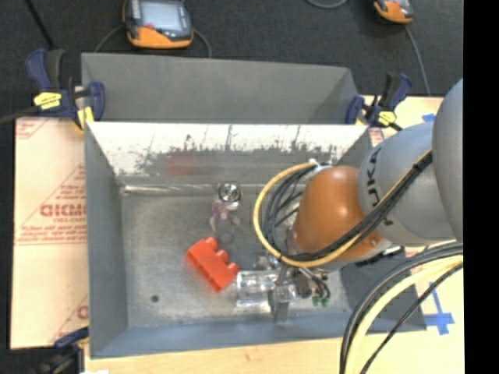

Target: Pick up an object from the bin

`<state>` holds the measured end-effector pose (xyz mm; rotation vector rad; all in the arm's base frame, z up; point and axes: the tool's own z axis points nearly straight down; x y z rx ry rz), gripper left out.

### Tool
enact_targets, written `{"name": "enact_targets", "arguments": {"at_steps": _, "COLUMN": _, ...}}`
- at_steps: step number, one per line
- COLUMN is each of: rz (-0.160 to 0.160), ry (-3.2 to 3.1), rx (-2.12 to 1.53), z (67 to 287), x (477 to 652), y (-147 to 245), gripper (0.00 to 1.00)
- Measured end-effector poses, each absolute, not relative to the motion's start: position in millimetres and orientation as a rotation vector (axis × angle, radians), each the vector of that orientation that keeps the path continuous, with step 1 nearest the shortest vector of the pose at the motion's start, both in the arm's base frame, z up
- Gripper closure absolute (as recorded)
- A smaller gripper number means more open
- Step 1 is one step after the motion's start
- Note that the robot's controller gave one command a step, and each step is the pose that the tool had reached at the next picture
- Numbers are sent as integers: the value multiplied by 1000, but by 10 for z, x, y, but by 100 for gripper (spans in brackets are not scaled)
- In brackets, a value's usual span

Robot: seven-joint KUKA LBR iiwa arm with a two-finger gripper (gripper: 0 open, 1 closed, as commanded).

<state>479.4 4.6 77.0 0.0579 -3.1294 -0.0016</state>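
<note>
My gripper reaches down near the bin's front wall, right of the middle, under the arm's orange cover. Right at its fingers lies a clear plastic piece, though whether the fingers are round it is hidden. An orange-red toy brick lies just left of the gripper on the bin floor. Further back stands a small clear bottle with a shiny metal cap, apart from the gripper.
The arm and its looped cables cover the right part of the bin. The bin's front wall runs just below the gripper, and its left half shows bare grey floor.
</note>
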Motion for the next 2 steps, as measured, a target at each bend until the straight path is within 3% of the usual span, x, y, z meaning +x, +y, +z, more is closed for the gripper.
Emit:
{"name": "enact_targets", "arguments": {"at_steps": 1, "rz": 0, "ry": -3151, "rx": 59, "z": 1211, "x": 4817, "y": 43, "gripper": 100}}
{"name": "enact_targets", "arguments": {"at_steps": 2, "rz": 1, "ry": -3145, "rx": 60, "z": 1323, "x": 4823, "y": 37, "gripper": 100}}
